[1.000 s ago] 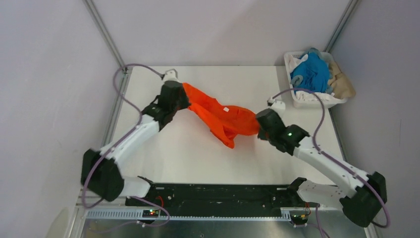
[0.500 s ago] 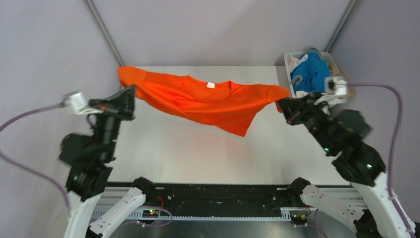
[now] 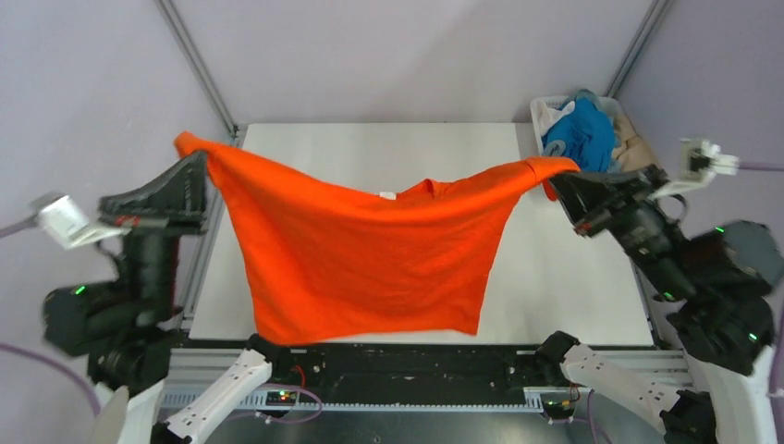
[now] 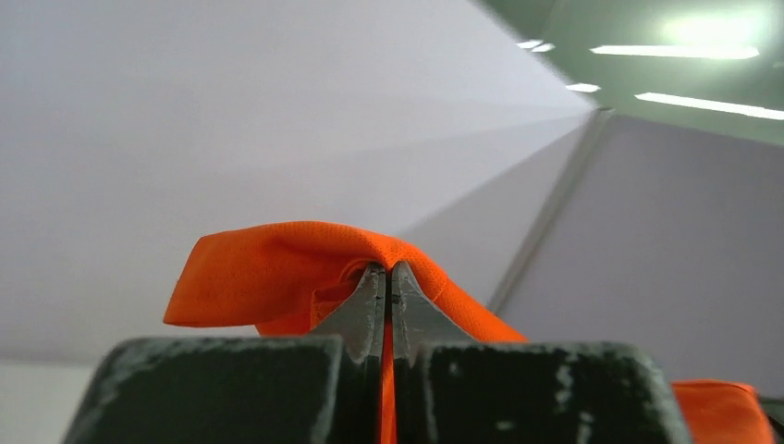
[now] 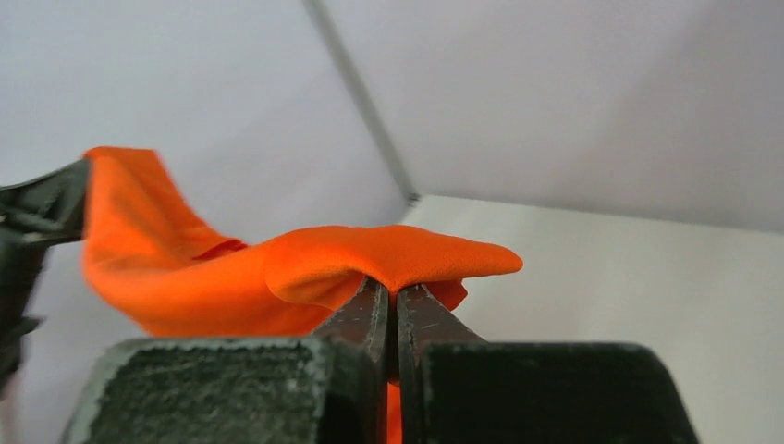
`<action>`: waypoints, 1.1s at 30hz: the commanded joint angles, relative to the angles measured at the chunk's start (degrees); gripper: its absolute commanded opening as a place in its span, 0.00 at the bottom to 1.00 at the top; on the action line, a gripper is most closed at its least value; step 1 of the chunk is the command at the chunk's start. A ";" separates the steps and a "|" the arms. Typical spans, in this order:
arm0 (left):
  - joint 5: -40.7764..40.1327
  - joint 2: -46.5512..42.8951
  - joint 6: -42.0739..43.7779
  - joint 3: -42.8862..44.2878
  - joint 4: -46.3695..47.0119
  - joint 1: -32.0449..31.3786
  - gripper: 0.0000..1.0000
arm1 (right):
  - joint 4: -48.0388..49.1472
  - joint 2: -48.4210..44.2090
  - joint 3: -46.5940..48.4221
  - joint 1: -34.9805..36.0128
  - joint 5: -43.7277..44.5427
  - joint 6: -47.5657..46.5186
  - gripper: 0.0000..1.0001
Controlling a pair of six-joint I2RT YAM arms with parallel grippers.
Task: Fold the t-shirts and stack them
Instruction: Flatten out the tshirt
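The hanging orange t-shirt (image 3: 370, 259) hides the middle of the table (image 3: 370, 148) in the top view; whether its lower hem touches anything cannot be told; each wrist view shows a pinched fold of cloth and the shirt's other end at the other gripper. The shirt is spread wide in the air between the two arms; the neckline sags at centre, white neck tag (image 3: 386, 195) showing. Left gripper (image 4: 386, 277): jaws closed tight on the shirt's upper left corner, above the far-left table edge. Right gripper (image 5: 393, 294): jaws closed tight on the upper right corner, just beside the white basket (image 3: 592, 189) at far right; a blue t-shirt (image 3: 581, 134) and a beige t-shirt (image 3: 640, 148) lie bunched inside.
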 commanded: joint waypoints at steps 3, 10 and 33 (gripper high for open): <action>-26.28 14.76 2.08 -11.59 -1.45 0.33 0.00 | 3.02 10.23 -11.27 -4.61 19.40 -2.81 0.00; -20.20 37.84 -6.64 -20.20 -1.44 10.71 0.61 | 16.25 30.32 -26.17 -23.02 -2.29 1.68 0.22; 8.15 49.75 -15.07 -34.35 -1.95 3.38 1.00 | 10.05 26.09 -51.21 -9.15 -3.00 22.15 1.00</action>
